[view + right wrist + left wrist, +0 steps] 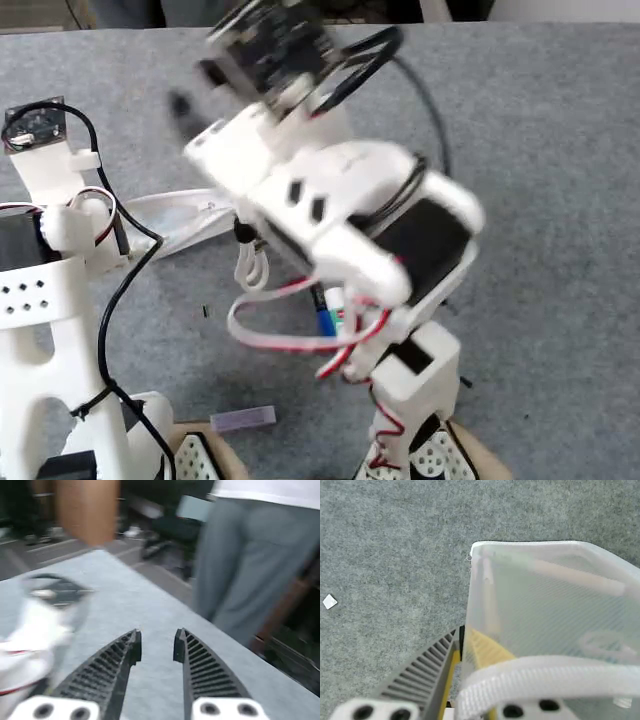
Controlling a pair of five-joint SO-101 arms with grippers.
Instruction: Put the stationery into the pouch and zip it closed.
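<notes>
pouch (545, 610): translucent white, lying on the grey surface (540, 150) at the middle left of the high view, one end at the left gripper (466, 637). a pale stick (570, 575) shows through its wall, and a white webbing strap (545, 677) crosses close to the left wrist camera. left fingers: closed on the pouch's end; one ribbed grey finger (427, 677) lies against the pouch's edge, the other is covered by the pouch.

blue pen (325, 318): on the surface near the middle, partly under the right arm (340, 210), apart from the pouch. purple block (243, 418): on the surface at the near edge, between the two arm bases, well apart from the pouch.

right gripper (156, 645): raised above the surface and pointing past its far edge. right fingers: slightly parted, with nothing between them. in the high view the right arm rises from its base and overhangs the middle of the surface, red and white wires looping beneath it.

left arm (50, 300): at the left side of the surface, a black cable running along it.
</notes>
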